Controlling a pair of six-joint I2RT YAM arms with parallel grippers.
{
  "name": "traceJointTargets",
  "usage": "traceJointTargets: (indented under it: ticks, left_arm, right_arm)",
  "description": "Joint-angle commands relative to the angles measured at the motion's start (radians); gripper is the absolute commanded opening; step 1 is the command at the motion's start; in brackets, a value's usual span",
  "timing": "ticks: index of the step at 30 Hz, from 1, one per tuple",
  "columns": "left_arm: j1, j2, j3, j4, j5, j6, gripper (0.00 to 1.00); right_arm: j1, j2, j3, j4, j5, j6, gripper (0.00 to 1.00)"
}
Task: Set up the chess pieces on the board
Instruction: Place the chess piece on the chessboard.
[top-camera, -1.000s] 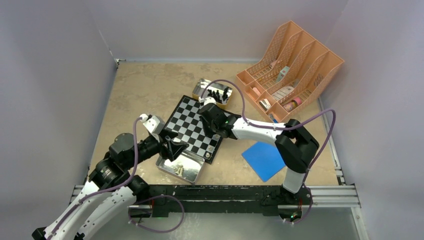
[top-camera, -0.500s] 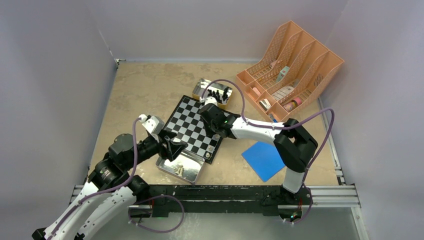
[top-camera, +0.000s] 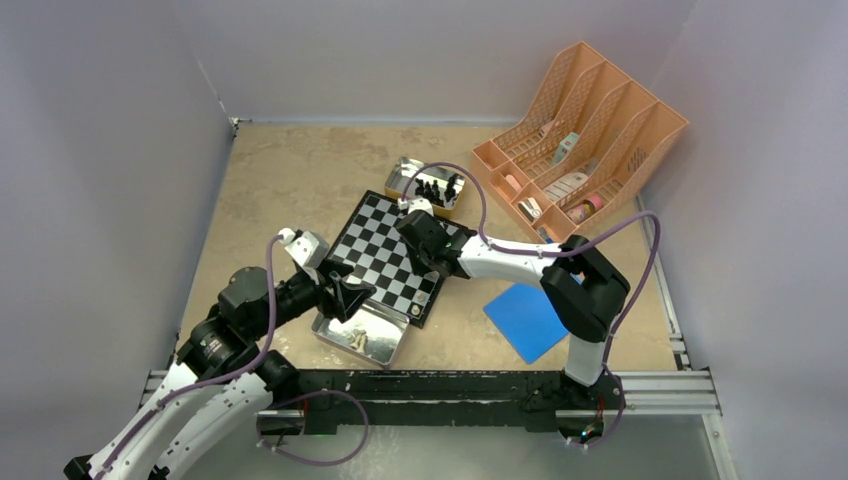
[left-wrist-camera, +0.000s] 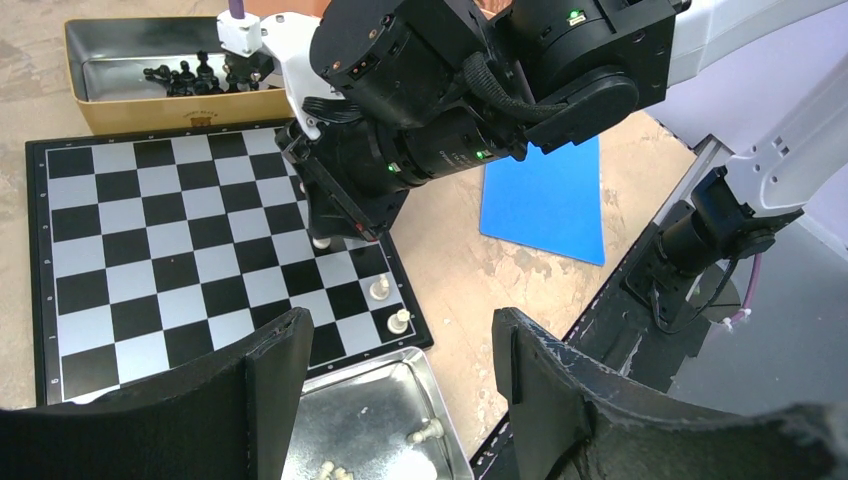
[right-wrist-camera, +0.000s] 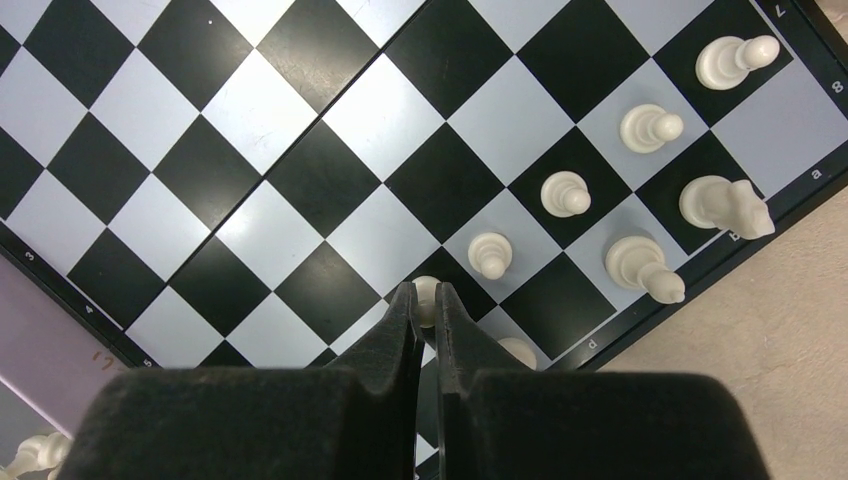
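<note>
The checkered board (top-camera: 372, 262) lies mid-table; it also fills the right wrist view (right-wrist-camera: 300, 160) and shows in the left wrist view (left-wrist-camera: 150, 250). My right gripper (right-wrist-camera: 424, 290) is shut on a cream-white pawn (right-wrist-camera: 426, 306) over a black square in line with three white pawns (right-wrist-camera: 565, 193). Larger white pieces (right-wrist-camera: 722, 205) stand along the board's edge. In the top view the right gripper (top-camera: 415, 228) is over the board's right side. My left gripper (left-wrist-camera: 400, 375) is open and empty above the near tin (left-wrist-camera: 455, 425), which holds loose white pieces (left-wrist-camera: 428, 433).
A far tin (top-camera: 425, 183) holds black pieces (left-wrist-camera: 185, 75). A blue flat square (top-camera: 527, 320) lies right of the board. An orange file rack (top-camera: 580, 130) stands at the back right. Grey walls close in the table on three sides.
My right arm has shifted slightly to the left over the board, still shut on the pawn. The left arm has not moved.
</note>
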Motion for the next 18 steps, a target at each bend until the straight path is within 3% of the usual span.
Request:
traceJointTargets:
  ticks: [1, 18]
  left_arm:
    - [0.004, -0.005, 0.015, 0.03, -0.008, 0.006, 0.66]
    - [0.004, -0.016, 0.012, 0.029, -0.01, 0.002, 0.66]
  right_arm:
    - [0.007, 0.004, 0.004, -0.019, 0.027, -0.004, 0.06]
    - [0.018, 0.003, 0.004, -0.038, 0.044, 0.003, 0.12]
